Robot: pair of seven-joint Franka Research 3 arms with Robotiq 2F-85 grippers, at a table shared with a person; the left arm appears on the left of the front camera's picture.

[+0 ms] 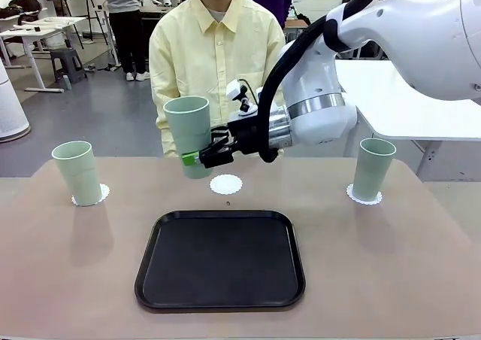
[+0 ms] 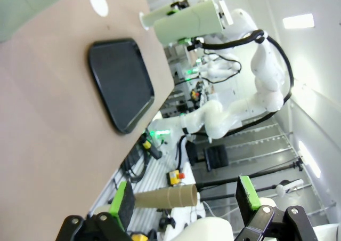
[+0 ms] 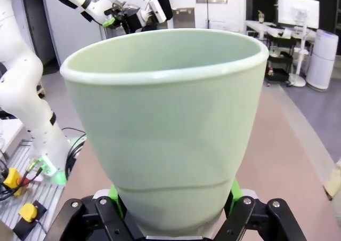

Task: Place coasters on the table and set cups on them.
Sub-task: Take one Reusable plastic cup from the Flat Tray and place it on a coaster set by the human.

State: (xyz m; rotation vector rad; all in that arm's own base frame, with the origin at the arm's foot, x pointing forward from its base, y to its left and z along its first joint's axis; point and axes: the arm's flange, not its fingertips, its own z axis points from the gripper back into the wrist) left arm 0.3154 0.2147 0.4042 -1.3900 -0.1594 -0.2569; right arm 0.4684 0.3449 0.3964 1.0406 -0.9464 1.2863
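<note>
My right gripper (image 1: 201,158) is shut on the lower part of a pale-green cup (image 1: 188,129), held upright well above the tan table (image 1: 391,265). The cup's base is just left of a bare white coaster (image 1: 226,183). In the right wrist view this cup (image 3: 165,118) rises between the green pads (image 3: 114,194). Another cup (image 1: 77,172) stands on a coaster (image 1: 101,193) at the far left, and a third cup (image 1: 373,168) stands on a coaster (image 1: 364,198) at the far right. My left gripper (image 2: 185,198) is open and holds nothing, off the table's side.
A black tray (image 1: 220,259) lies bare in the near middle of the table. A person in a yellow shirt (image 1: 214,54) stands at the far edge behind the held cup. A white table (image 1: 406,107) stands at the back right.
</note>
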